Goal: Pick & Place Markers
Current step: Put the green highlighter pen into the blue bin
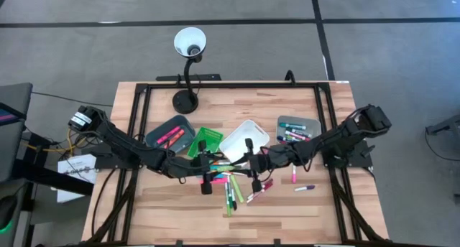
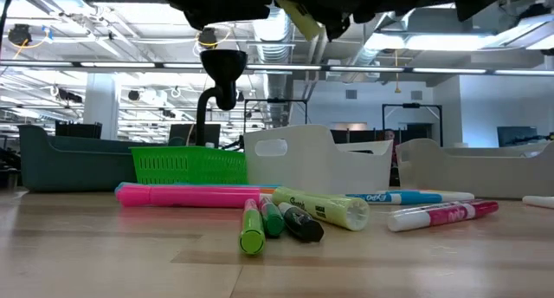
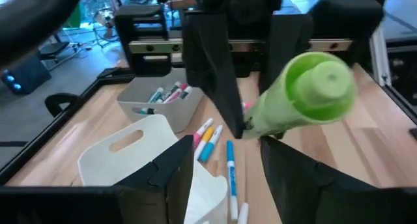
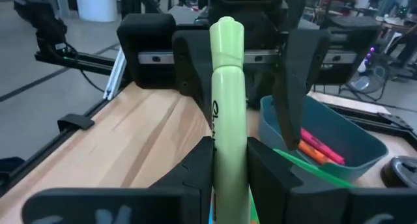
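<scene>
A light green marker (image 4: 228, 100) hangs level above the table's middle, with my right gripper (image 4: 229, 155) shut on it. Its capped free end (image 3: 322, 87) points at my left gripper (image 3: 228, 155), which is open; that end is above the right-hand one of the left fingers (image 4: 187, 61), not between them. In the high view the two grippers, left (image 1: 207, 166) and right (image 1: 246, 163), face each other over a scatter of loose markers (image 1: 231, 189), which lie flat on the wood. My right gripper pinches the marker's barrel (image 4: 225, 142) between its two fingers, at the end away from the cap. The fingers come level from the table's right and lie along the marker, which sticks straight out ahead of them. The marker is lifted clear of the table, roughly level.
Behind the grippers stand a dark bin (image 1: 170, 132) with pink and orange markers, a green basket (image 1: 206, 141), a white bin (image 1: 244, 137) and a grey bin (image 1: 296, 128) with markers. A desk lamp (image 1: 188, 57) stands at the far edge. More markers (image 1: 304, 187) lie right of centre.
</scene>
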### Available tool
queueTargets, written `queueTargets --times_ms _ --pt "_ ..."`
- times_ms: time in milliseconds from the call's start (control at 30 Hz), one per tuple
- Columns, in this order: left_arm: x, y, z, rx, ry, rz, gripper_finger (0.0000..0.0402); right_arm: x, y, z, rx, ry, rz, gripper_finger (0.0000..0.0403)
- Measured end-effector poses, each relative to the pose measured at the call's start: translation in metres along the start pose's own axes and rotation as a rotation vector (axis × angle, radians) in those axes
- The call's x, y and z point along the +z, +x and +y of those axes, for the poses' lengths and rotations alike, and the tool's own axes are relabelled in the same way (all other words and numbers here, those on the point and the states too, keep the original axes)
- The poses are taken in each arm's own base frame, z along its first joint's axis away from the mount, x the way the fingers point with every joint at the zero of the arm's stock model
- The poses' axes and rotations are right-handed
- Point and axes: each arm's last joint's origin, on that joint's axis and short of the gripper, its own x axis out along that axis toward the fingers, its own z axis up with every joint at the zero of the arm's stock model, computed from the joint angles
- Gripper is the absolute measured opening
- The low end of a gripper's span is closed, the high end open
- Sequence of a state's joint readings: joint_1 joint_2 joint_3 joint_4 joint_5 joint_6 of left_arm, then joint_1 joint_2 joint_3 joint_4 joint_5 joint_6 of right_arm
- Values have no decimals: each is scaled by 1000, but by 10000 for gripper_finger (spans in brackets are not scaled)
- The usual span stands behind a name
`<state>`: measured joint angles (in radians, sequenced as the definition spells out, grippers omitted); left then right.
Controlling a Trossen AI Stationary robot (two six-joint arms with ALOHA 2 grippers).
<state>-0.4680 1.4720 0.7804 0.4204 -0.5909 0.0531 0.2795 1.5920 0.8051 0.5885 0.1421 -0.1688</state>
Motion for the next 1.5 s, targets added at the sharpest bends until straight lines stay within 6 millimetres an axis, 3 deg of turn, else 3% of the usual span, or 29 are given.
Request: queueTargets --times_ms 467,733,833,1100,1333,1500 --pt "6 0 0 -11 -11 -50 171 -3 1 -11 -40 5 19 70" --pt "6 3 5 7 -28 -47 82 -2 1 -11 -42 8 12 76" --pt "5 4 7 12 -55 -44 65 -2 1 -11 -48 9 12 88" --pt "4 0 4 107 -58 -25 80 5 -13 -12 -167 -11 97 154" --pt "15 -36 17 430 -48 24 69 21 -48 -7 -286 -64 211 202" --pt "21 -74 47 433 -261 56 76 31 -61 -2 -263 -4 181 212"
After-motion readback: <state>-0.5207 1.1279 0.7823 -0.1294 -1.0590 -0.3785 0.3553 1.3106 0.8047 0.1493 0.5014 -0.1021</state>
